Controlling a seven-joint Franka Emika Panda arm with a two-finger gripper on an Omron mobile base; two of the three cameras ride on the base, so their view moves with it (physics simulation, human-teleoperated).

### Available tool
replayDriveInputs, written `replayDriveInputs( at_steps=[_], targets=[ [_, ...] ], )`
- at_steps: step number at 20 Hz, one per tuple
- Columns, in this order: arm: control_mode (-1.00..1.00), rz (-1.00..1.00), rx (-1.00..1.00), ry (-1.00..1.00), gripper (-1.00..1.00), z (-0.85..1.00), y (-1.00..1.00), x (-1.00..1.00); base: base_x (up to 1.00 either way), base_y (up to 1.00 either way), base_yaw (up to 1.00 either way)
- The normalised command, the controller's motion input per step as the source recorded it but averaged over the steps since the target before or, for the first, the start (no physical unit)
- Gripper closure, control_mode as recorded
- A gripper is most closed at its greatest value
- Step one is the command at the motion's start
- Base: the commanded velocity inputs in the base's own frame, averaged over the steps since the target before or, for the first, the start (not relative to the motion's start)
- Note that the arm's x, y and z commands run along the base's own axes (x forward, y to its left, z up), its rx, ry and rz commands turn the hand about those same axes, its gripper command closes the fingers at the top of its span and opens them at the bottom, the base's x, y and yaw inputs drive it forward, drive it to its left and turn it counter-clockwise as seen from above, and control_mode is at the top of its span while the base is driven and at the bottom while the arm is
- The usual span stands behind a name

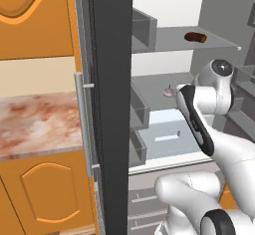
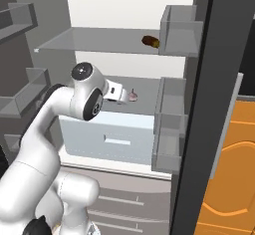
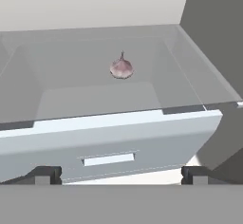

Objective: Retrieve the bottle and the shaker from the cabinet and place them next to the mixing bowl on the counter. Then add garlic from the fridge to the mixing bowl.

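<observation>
Fridge open ahead of tool. Pale drawer just below and ahead of tool. Tool wide, holding nothing. Garlic on glass shelf beyond tool, well apart, centred.

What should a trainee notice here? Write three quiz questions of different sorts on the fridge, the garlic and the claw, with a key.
1. True or false: the garlic lies on the glass shelf above the pale drawer.
2. Multiple choice: the claw is (A) shut on the garlic, (B) open and short of the garlic, (C) holding a bottle.
3. Fill in: the brown item sits on the ____ shelf, higher than the garlic's.

Key: 1 true; 2 B; 3 upper.
</observation>
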Motion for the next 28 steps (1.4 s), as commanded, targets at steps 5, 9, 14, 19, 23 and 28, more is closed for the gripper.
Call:
replayDriveInputs(
  at_steps=[5,9,14,19,23,28],
  targets=[
    [-1.00,0.01,0.00,-0.07,-1.00,-0.37,-0.03,0.36,0.00,0.00,0.00],
    [-1.00,0.02,0.00,-0.08,-1.00,-0.27,-0.15,0.32,0.00,0.00,0.00],
    [-1.00,0.00,0.00,-0.02,-1.00,-0.06,-0.02,0.34,0.00,0.00,0.00],
    [-1.00,0.00,0.00,0.00,-1.00,0.00,0.00,0.35,0.00,0.00,0.00],
    [-1.00,0.00,0.00,0.00,-1.00,0.00,0.00,0.39,0.00,0.00,0.00],
    [-1.00,0.00,0.00,0.00,-1.00,0.00,0.00,0.39,0.00,0.00,0.00]
  ],
)
